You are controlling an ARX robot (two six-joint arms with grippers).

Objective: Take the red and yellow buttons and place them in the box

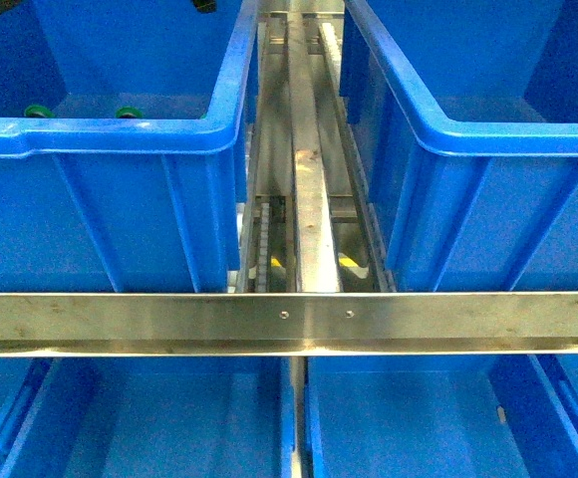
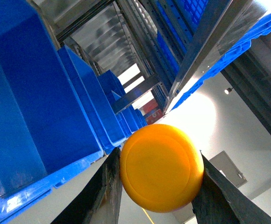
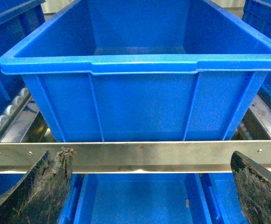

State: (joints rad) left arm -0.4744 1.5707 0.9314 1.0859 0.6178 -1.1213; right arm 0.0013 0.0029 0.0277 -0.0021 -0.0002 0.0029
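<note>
Between left gripper [image 2: 160, 157] jaws, yellow button [image 2: 161, 169] clamped, not yet boxed; right gripper [image 3: 148, 156] wide open, empty; green-collared btns [image 1: 38, 111] prob. waiting in crate [image 1: 120, 137].

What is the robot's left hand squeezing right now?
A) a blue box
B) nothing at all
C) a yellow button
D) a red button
C: the left wrist view shows the left gripper shut on the yellow button, its round domed cap pressed between the two dark fingers.
</note>
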